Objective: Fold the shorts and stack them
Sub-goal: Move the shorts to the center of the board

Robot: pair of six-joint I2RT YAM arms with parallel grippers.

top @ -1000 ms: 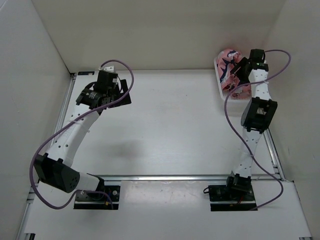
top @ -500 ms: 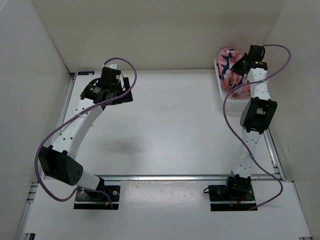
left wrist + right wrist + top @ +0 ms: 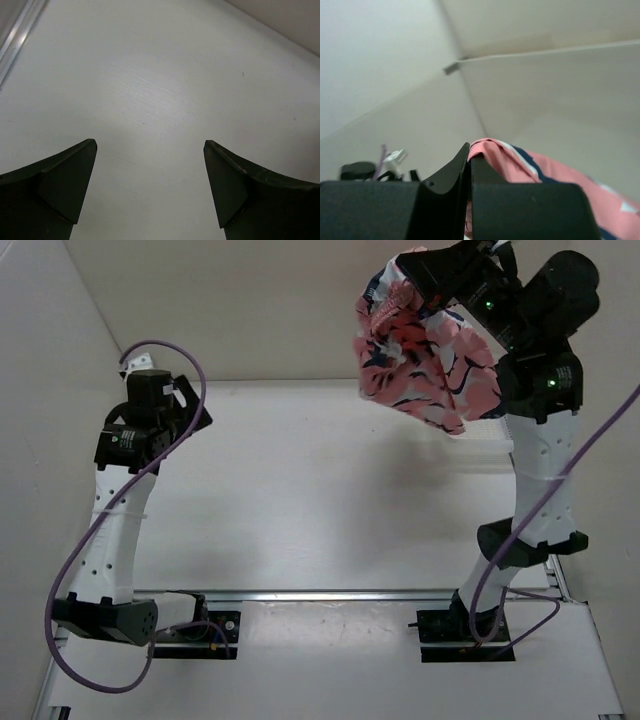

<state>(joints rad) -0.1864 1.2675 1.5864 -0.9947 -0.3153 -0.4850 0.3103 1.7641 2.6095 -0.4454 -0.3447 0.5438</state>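
Note:
The salmon-pink shorts with navy-and-white shapes hang bunched in the air over the table's far right. My right gripper is raised high near the camera and is shut on their upper edge. In the right wrist view the two fingers press together, and a pink fold of the shorts comes out from between them. My left gripper hovers over the far left of the table, away from the shorts. Its fingers stand wide open above bare table with nothing between them.
The white table is walled at the back and on both sides. A metal rail crosses the near edge, and another rail runs along the left side. The raised right arm stands over the right side.
My right gripper has shut on the shorts and lifted them high out of the basket at the far right. My left arm has swung further left.

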